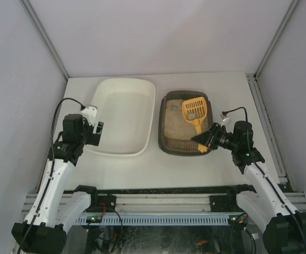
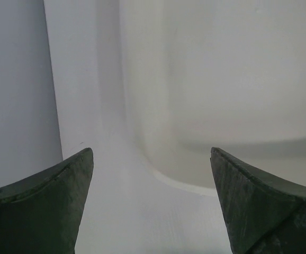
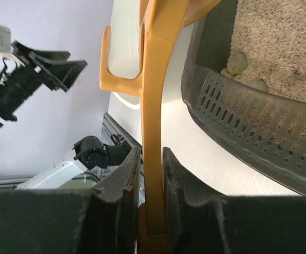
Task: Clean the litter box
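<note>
Currently clamping scoop (image 1: 194, 110) handle between right gripper (image 1: 204, 141) jaws, blade over litter box (image 1: 162, 129), right of centre toward far counter edge, probably so sifted litter falls back in. Moving left gripper (image 1: 96, 132), jaws apart, above tub (image 1: 124, 111) near-left corner.

No text, label, brand or number can be read anywhere.
</note>
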